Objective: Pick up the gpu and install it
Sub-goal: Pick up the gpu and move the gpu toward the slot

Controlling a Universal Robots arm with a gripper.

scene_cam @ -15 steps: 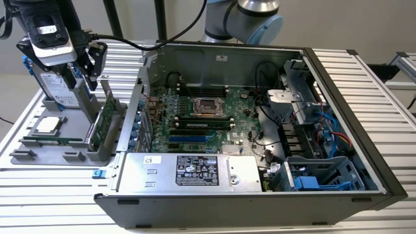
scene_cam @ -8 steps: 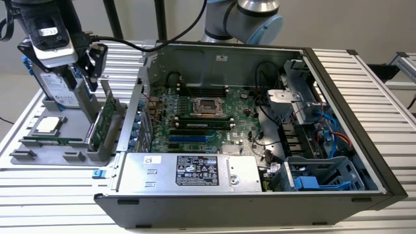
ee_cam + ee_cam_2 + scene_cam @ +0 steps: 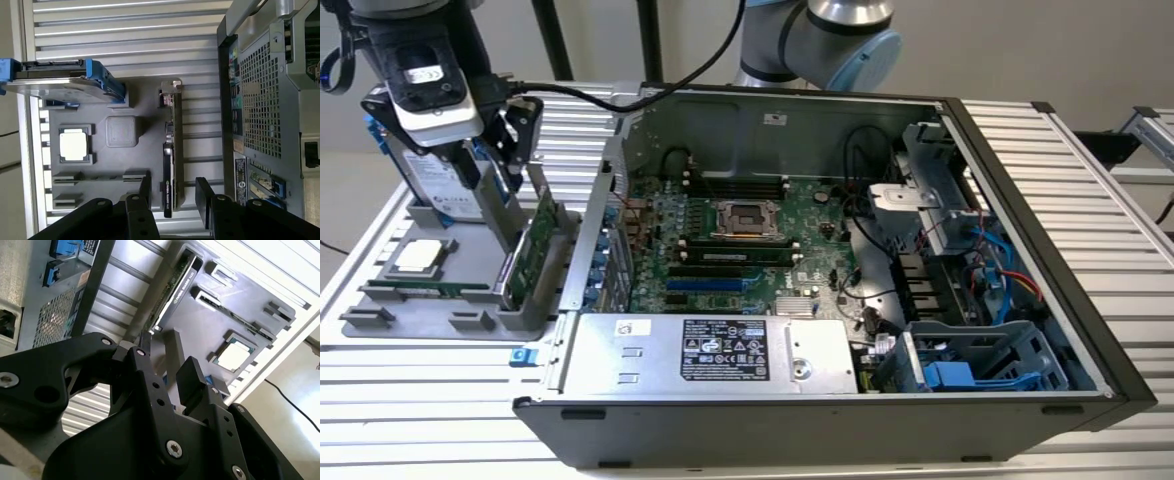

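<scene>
- Hard drive: a silver unit on blue rails, standing on edge at the far end of the grey tray, toward the exterior view's left. It stands near the arm's descent path and is best left undisturbed.
- Processor: lies flat in its own recess of the tray, well apart from the work.
- Gripper: hangs over the tray's right-hand side in the exterior view. Both wrist views show its fingers spread apart and holding nothing.
- Gpu: stands on its long edge in a tray slot just beside the case wall, with the green board facing the exterior view. In the first wrist view the card's thin upper edge runs into the gap between the two fingers. They appear to straddle it without touching.
- Step in hand (judged): the grasp.
  - It would go best with the card centred in the gap and the wrist square to the card's plane.
  - The pads should close on the two flat faces rather than on a corner.
  - The upright grey post close to the fingertips calls for some clearance.
- Computer case: lies open at the exterior view's right, with the motherboard exposed. The card is not yet in it.
</scene>
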